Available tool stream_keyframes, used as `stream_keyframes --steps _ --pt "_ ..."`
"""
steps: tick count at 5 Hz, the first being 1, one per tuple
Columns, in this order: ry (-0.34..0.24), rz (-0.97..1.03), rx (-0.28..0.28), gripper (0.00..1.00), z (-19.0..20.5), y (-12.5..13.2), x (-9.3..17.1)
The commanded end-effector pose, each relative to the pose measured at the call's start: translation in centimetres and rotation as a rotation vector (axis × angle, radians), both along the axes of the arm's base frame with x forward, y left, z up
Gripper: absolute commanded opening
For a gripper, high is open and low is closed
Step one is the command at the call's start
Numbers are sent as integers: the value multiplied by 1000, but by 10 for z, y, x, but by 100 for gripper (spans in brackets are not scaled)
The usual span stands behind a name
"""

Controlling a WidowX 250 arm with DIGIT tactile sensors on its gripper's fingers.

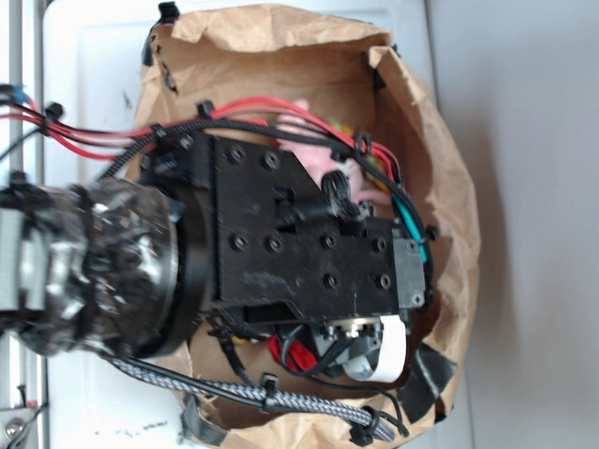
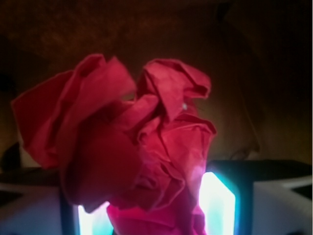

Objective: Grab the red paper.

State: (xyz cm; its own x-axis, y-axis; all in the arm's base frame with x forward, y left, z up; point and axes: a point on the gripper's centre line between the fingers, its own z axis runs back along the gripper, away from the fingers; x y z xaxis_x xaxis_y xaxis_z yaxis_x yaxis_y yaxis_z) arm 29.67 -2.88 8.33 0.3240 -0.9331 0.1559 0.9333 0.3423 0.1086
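Wrist view is showing you the red paper (image 2: 132, 147) filling the middle of the frame, its crumpled folds rising straight up out of the gap between the two fingers (image 2: 217, 203), whose pale, glowing inner faces are flanking the wad's lower part on both sides. The paper is sitting squarely in the gripper (image 2: 154, 215), not off to one side of it, and the jaws look to be pressing in on its base, so you are most likely pinching the wad now; the actual contact is lying below the bottom edge, so treat that as a judgement. In the exterior view the arm is covering most of the brown paper bag (image 1: 449, 168), the gripper itself is hidden under the black wrist body, and only a small red patch, possibly the paper, is peeking out near the lower edge of that body. A pink plush (image 1: 309, 140) is showing just past the arm's upper edge. With the wad centred, you are probably needing only a straight lift clear of the bag walls.
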Motion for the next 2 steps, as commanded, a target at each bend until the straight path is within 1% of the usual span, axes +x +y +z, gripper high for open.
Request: stream_keyframes --steps 1,2 --pt "1 306 -15 0 50 18 0" --pt "113 517 -69 0 58 28 -8"
